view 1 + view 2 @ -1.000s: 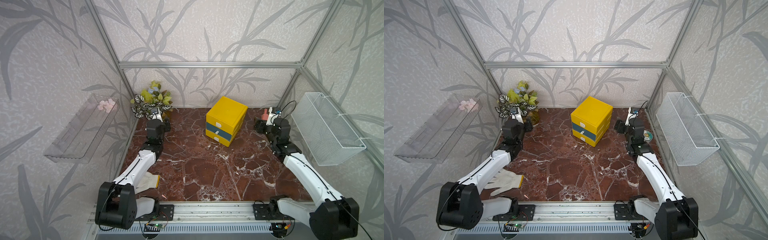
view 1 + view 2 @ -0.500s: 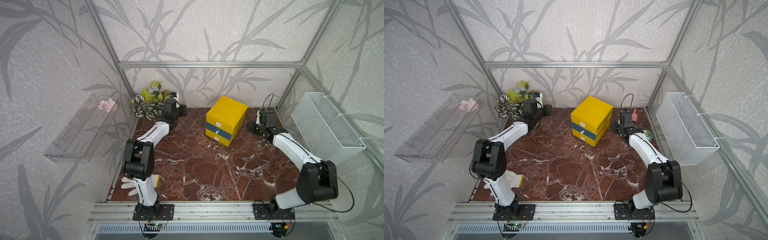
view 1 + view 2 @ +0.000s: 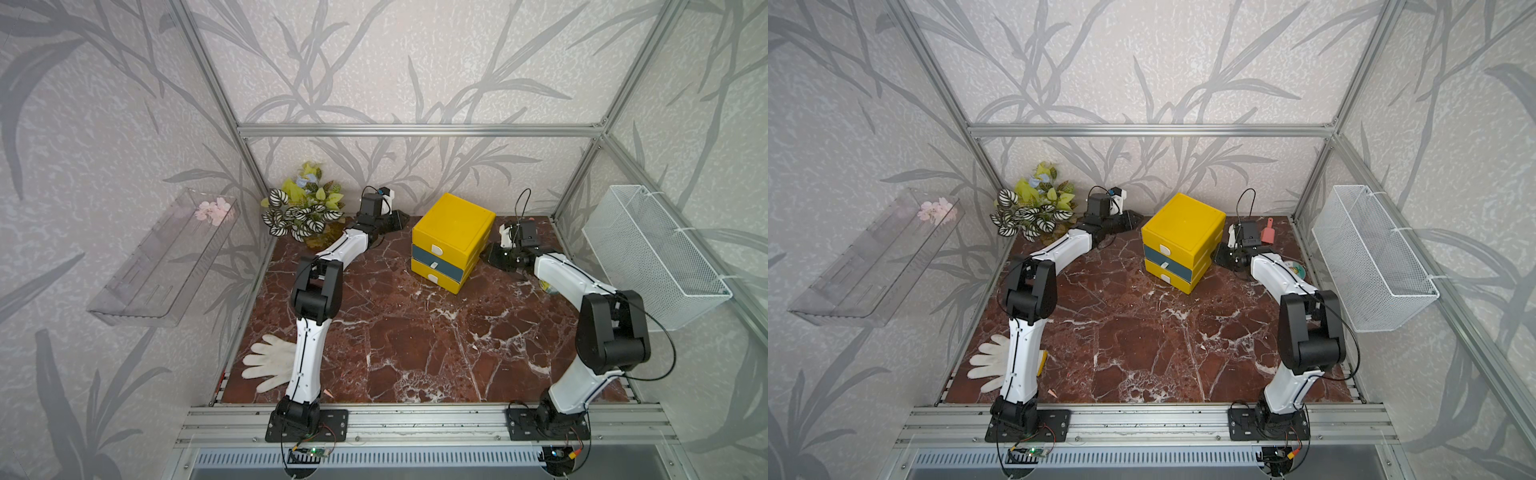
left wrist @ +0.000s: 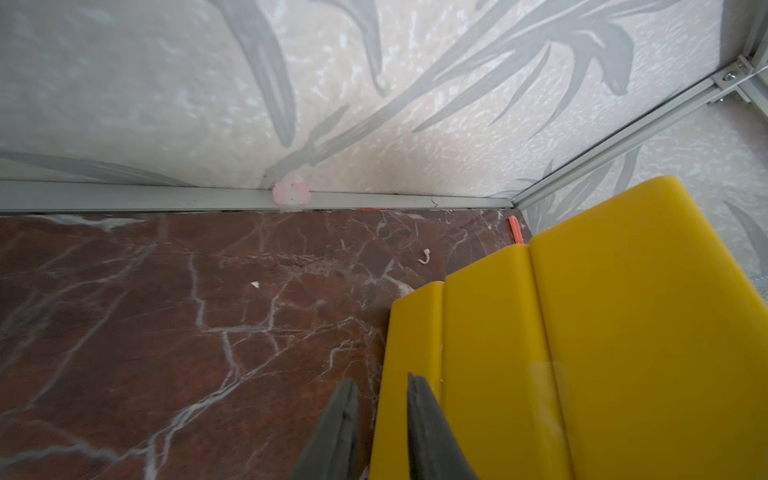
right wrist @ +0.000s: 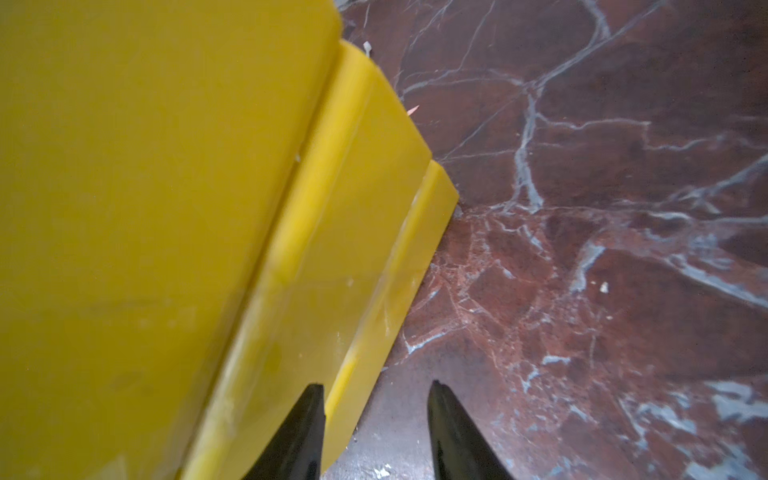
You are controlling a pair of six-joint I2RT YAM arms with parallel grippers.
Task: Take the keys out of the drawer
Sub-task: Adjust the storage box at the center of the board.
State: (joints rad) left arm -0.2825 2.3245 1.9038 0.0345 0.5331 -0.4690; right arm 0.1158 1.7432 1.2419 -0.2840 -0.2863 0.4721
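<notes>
A yellow drawer cabinet (image 3: 453, 224) (image 3: 1183, 220) stands at the back of the marble floor. Its three drawers, two yellow and one blue-grey between them, are all shut. The keys are hidden. My left gripper (image 3: 400, 219) (image 3: 1133, 218) sits low beside the cabinet's left wall. In the left wrist view the gripper (image 4: 382, 380) is open by a narrow gap, with the cabinet's (image 4: 582, 332) lower edge showing beyond. My right gripper (image 3: 490, 255) (image 3: 1221, 257) is low at the cabinet's right wall. In the right wrist view it (image 5: 376, 386) stands open against the cabinet (image 5: 145, 208), holding nothing.
A leafy plant (image 3: 303, 212) fills the back left corner. A white glove (image 3: 266, 365) lies front left beside the left arm. A pink scoop (image 3: 1268, 235) and a disc (image 3: 1293, 270) lie back right. A wire basket (image 3: 652, 257) hangs on the right wall and a clear shelf (image 3: 166, 257) on the left.
Both arms have stretched out from a folded pose and brought their grippers down beside the cabinet, one on each side. Both pairs of jaws stand narrower than before.
</notes>
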